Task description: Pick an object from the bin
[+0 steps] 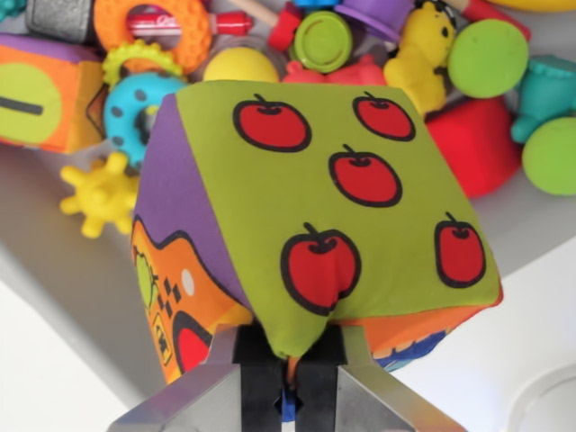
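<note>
A soft fabric cube (315, 216) fills the middle of the wrist view. Its top face is green with several red apples; a purple face and an orange face show on the wrist view's left. My gripper (290, 378) is shut on the cube's lower corner, pinching the cloth between its two metal fingers (256, 378). The cube hangs above the white bin (54, 297), lifted off the other toys. Much of the bin floor is hidden behind it.
Toys crowd the bin's far side: a yellow spiky toy (99, 193), a teal dotted ring (135, 112), an orange ring (162, 31), another fabric block (45, 94), a green disc (322, 40), a yellow bee figure (423, 58), a red shape (477, 144), green wheels (488, 58).
</note>
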